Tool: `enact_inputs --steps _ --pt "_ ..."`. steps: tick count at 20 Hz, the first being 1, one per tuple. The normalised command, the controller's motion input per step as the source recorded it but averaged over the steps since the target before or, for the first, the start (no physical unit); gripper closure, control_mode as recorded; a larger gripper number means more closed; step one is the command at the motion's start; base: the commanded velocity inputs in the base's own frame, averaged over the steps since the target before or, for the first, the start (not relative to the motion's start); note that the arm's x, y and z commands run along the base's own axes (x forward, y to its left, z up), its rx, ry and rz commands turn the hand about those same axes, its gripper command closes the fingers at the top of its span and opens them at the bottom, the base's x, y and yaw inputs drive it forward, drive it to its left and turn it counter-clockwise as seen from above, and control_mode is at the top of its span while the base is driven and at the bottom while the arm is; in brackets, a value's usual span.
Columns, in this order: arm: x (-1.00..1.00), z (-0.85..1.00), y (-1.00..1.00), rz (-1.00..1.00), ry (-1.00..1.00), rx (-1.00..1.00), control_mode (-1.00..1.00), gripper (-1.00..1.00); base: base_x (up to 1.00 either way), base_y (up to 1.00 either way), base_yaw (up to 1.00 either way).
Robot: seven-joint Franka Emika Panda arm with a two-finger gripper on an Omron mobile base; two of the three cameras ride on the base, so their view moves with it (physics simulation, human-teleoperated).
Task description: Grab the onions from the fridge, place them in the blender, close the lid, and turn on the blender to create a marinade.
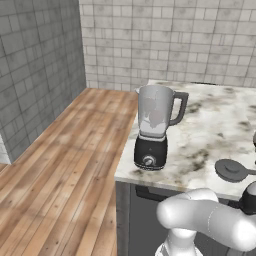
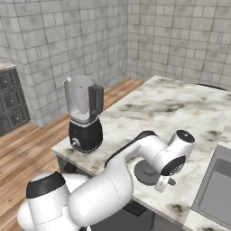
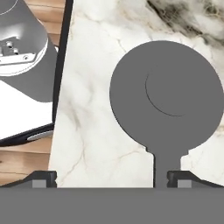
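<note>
The blender [image 1: 152, 128] stands near the marble counter's left front corner with its jar mouth uncovered; it is also in the right base view [image 2: 84, 115]. Pale rounded shapes show through the jar, and I cannot tell whether they are the onions. The lid [image 3: 166, 92], a dark grey disc with a raised centre and a short tab, lies flat on the counter [image 3: 92, 109] to the blender's right [image 1: 231, 169]. My gripper [image 3: 111, 178] hangs open just above it, pointing down, with one fingertip [image 3: 183, 177] beside the tab and nothing held. The arm partly hides the lid [image 2: 145, 172]. The fridge is out of view.
A steel sink [image 2: 216, 180] is set into the counter at the far right. The counter's front edge [image 3: 61, 87] runs close to the lid, above the wooden floor [image 1: 65, 165]. Dark drawers [image 2: 10, 103] stand by the left wall. Tiled walls close off the back.
</note>
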Motion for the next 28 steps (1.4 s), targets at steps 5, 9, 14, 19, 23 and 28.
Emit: enact_inputs --steps 5,9,14,19,23,28 --pt "0.18 -0.06 -0.06 0.07 0.0 0.0 -1.0 -1.0 0.0 0.0 0.0" --pt "0.2 0.0 -0.07 0.03 0.0 0.0 -1.0 -1.0 0.0 0.0 0.0" --pt "0.11 -0.09 0.0 0.01 0.0 0.0 -1.0 -1.0 0.0 0.0 0.0" --pt "0.06 -0.19 0.0 0.0 0.0 0.0 -1.0 -1.0 0.0 0.0 0.0" --pt "0.14 -0.18 -0.01 0.0 0.0 0.0 -1.0 -1.0 0.0 0.0 0.0" --pt "0.19 -0.17 -0.07 0.0 0.0 0.0 -1.0 -1.0 0.0 0.0 0.0"
